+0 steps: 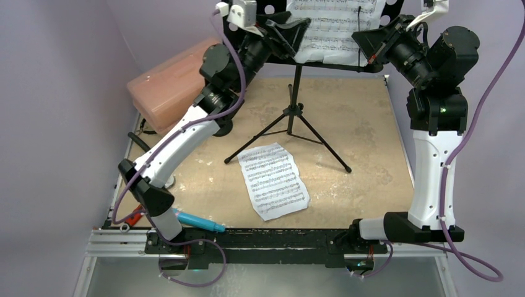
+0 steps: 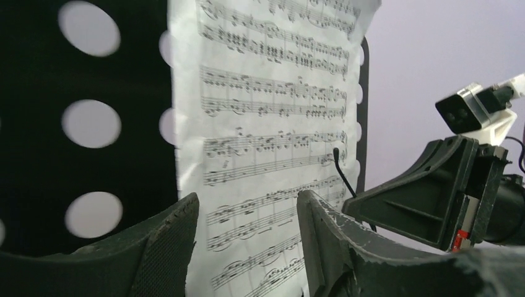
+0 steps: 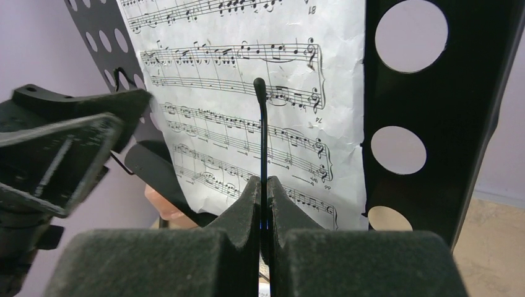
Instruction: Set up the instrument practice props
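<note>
"Progress, by your reckoning?"

"Partway, I'd judge. The music stand (image 1: 296, 93) is up on its tripod at the far middle of the bench (image 1: 359, 124), and one sheet (image 1: 334, 25) rests against its perforated desk. The other sheet (image 1: 273, 179) lies flat on the bench, nearer to us, just in front of the tripod legs."

"And the arms?"

"Both are up at the desk. The right claw (image 3: 264, 185) is pinched tight on the page-holder wire (image 3: 262, 124), which crosses the front of the standing sheet. The left claw (image 2: 247, 198) has its fingers well apart and grips nothing; the lower part of that sheet shows through the gap."

"What's left, then?"

"The flat sheet has yet to go up, I'd say. The microphone (image 1: 198, 221), the cyan one, lies on its side at the near left edge by the left arm's base, not yet mounted. I can't pick out the mic stand for certain; the left arm covers that side."

"Count it for me."

"One music stand, two sheets, one microphone, two claws. Also one pink box (image 1: 170, 80) at the far left, not part of the set."
</note>
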Controlling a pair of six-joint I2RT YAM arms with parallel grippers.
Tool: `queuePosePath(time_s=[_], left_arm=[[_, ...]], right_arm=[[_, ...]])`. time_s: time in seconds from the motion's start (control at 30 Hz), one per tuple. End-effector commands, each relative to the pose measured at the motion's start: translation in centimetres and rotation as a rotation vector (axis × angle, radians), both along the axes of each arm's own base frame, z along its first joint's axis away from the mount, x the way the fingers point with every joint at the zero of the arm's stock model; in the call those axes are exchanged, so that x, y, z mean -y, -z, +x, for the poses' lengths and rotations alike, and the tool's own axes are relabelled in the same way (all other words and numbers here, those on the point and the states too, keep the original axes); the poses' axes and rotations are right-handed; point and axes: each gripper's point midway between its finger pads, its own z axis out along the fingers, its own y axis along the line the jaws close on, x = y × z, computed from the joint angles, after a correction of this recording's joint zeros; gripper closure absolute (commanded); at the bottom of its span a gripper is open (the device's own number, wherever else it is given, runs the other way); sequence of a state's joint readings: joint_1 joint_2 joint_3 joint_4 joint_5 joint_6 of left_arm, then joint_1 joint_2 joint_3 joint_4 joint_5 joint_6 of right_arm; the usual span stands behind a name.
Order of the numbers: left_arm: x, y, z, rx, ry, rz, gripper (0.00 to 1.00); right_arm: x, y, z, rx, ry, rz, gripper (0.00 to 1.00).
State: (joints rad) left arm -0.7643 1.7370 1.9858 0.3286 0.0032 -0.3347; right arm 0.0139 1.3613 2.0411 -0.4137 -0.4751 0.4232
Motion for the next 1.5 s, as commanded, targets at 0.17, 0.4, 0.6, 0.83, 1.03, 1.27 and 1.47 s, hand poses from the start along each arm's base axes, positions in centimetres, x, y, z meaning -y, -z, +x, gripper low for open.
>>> queuePosePath(time_s=[0.17,0.4,0.6,0.83,1.03,1.27,1.47], left_arm=[[-6.7,-3.6,-2.3,0.076,-0.204,-0.039,0.35],[-5.3,-1.9,-0.7,0.018,-0.195,0.003,0.40],[-3.9,-1.0,0.2,-0.019,-0.167,0.025,0.43],[-2.5,-1.3,-0.3,0.002,-0.093,0.015,0.51],[-1.3,-1.7,-0.9,0.014,-0.014,-0.023,0.59],[0.1,-1.9,-1.0,0.011,0.057,-0.058,0.64],[1.5,-1.6,-1.4,0.005,0.104,-0.072,0.67]], right_arm=[[-0.9,-4.0,-2.7,0.156,-0.060,0.008,1.00],[-0.9,-4.3,-2.9,0.163,-0.057,0.010,1.00],[-0.9,-4.5,-3.1,0.169,-0.058,0.009,1.00],[-1.0,-4.7,-3.2,0.173,-0.064,0.011,1.00],[-1.0,-4.7,-3.3,0.174,-0.069,0.013,1.00],[-1.1,-4.8,-3.4,0.174,-0.072,0.017,1.00],[-1.0,-4.7,-3.4,0.173,-0.071,0.017,1.00]])
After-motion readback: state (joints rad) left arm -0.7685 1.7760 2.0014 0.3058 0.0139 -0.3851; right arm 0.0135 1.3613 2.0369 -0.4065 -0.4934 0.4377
